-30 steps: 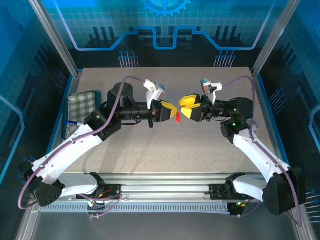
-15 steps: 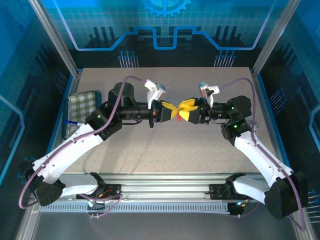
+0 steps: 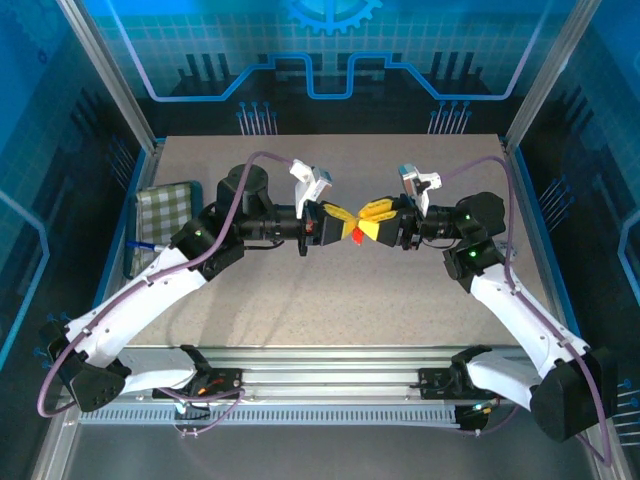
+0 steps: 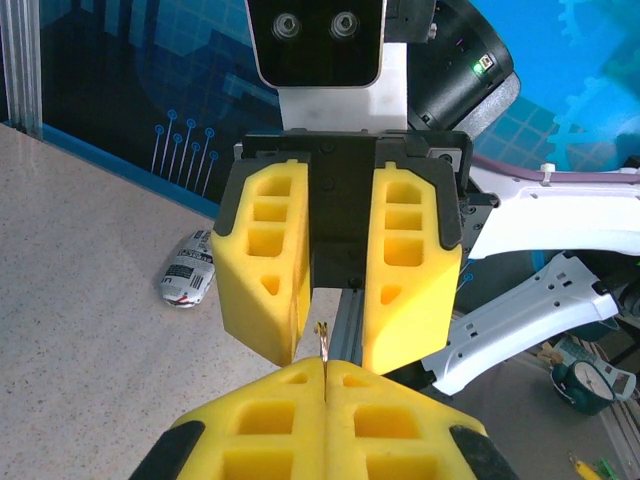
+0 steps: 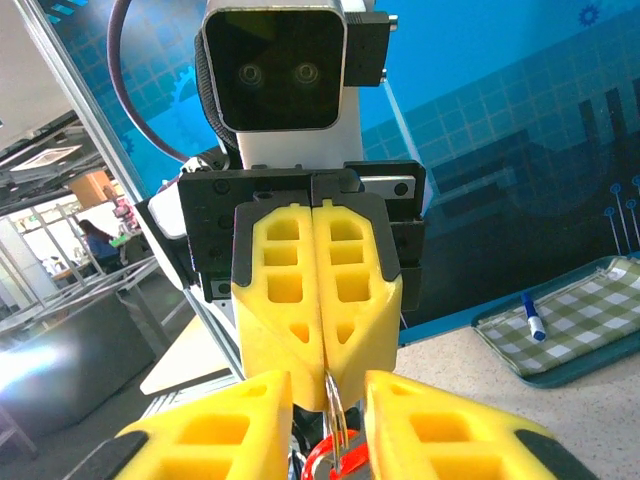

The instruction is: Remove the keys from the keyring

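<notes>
Where the yellow foam fingers of the two arms meet nose to nose above the table [image 3: 300, 300], the left gripper [image 5: 322, 375] is pressed fully closed. A thin wire loop that I take for the keyring [image 5: 337, 410] sticks out of its tips, pinched there. The right gripper [image 4: 334, 357] faces it with its jaws narrow but parted, one finger on each side of that metal and not visibly touching it. Just under the loop hangs a red tag [image 5: 326, 462], which from above shows between the two grippers. The keys themselves are too small to pick out; by my reading they hang on the ring in that gap, so none is off yet. Judged so, the ring is secured and the second hold is about to be taken. Working each key along and off the wire is all left to do. Farther out, a checked tray [image 3: 160, 205] with a marker [image 5: 533, 316] lies at the table's left edge.
</notes>
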